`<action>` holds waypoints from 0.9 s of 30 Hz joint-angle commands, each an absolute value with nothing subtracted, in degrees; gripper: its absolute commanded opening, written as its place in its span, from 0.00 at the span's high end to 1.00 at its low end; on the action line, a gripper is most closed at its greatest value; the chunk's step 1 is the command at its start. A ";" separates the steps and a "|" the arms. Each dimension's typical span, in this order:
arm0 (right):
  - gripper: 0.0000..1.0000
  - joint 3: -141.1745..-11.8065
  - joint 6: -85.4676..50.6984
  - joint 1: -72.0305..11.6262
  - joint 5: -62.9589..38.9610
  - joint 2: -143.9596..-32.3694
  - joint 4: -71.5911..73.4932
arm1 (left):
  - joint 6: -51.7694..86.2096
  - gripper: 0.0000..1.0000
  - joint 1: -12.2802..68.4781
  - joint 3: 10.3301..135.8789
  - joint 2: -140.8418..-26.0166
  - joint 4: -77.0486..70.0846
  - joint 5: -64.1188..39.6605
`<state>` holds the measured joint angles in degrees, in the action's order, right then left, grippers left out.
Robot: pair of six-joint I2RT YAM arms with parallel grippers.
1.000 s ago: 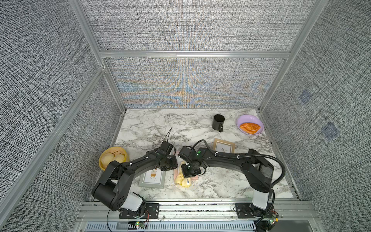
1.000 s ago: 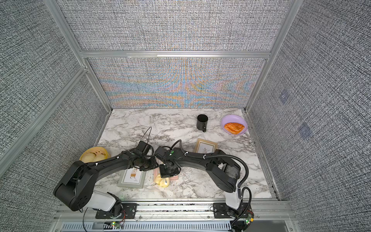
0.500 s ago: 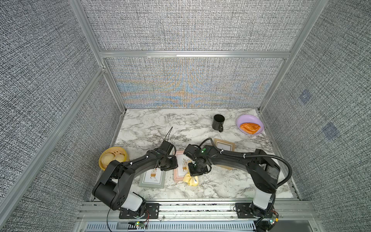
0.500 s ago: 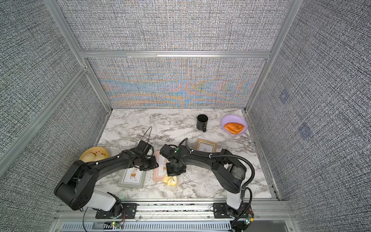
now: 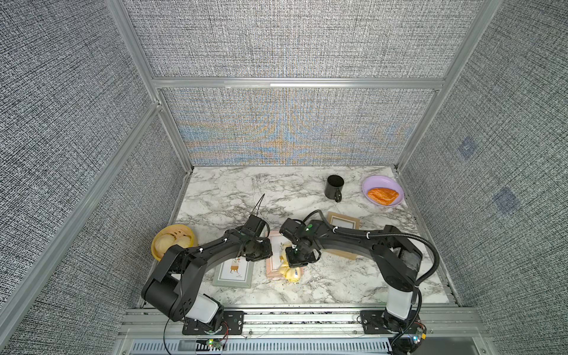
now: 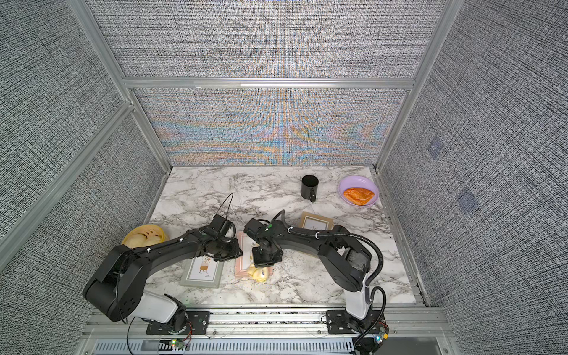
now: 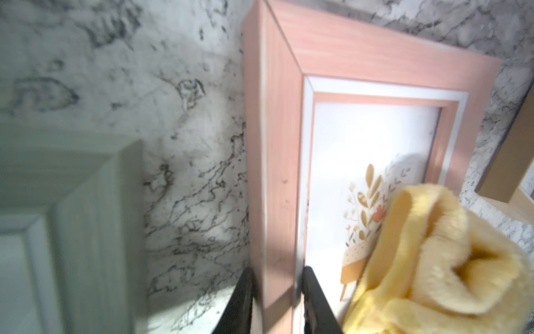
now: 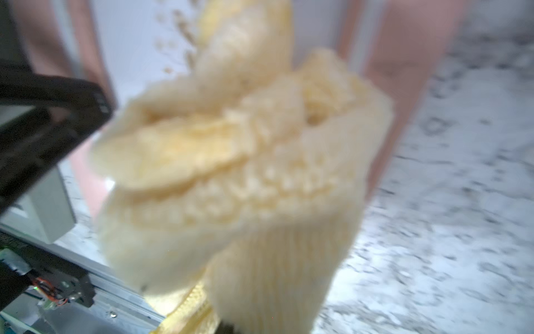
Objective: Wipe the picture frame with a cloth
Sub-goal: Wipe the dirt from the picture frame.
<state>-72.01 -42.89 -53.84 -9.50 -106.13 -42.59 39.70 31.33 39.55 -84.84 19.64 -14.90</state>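
The pink picture frame (image 5: 273,259) (image 6: 242,261) lies flat near the table's front, between the two arms. My left gripper (image 5: 266,252) (image 6: 237,251) (image 7: 278,300) is shut on its left side rail, one black finger on each side of the rail (image 7: 277,144). The right gripper (image 5: 297,262) (image 6: 266,260) is shut on a bunched pale-yellow cloth (image 5: 289,272) (image 6: 258,274) (image 7: 433,260) (image 8: 245,173). It presses the cloth onto the frame's front-right part. In the right wrist view the cloth hides the fingertips.
A grey-green frame (image 5: 235,273) (image 6: 203,273) lies left of the pink one. A tan frame (image 5: 344,221) (image 6: 316,222) sits behind the right arm. A black mug (image 5: 334,187) and a purple plate (image 5: 396,187) holding an orange pastry stand at the back right. A yellow bowl (image 5: 173,246) is at the left edge.
The right gripper dragged the cloth rightward across the pink frame, then came slightly back left. The left arm and the frame have not moved.
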 commanded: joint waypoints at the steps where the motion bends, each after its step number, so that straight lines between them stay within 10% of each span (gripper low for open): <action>1: 1.00 -67.76 -41.56 -51.77 -5.42 -103.41 -48.47 | 39.05 1.00 31.20 39.77 -85.04 22.52 -12.05; 27: 1.00 -82.75 -38.56 -50.91 -3.41 -113.81 -51.64 | 38.50 1.00 31.23 40.19 -86.26 21.80 -12.49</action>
<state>-83.96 -39.05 -51.96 -7.88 -114.93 -47.18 39.20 31.29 40.34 -85.38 19.81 -14.96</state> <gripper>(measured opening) 0.084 0.228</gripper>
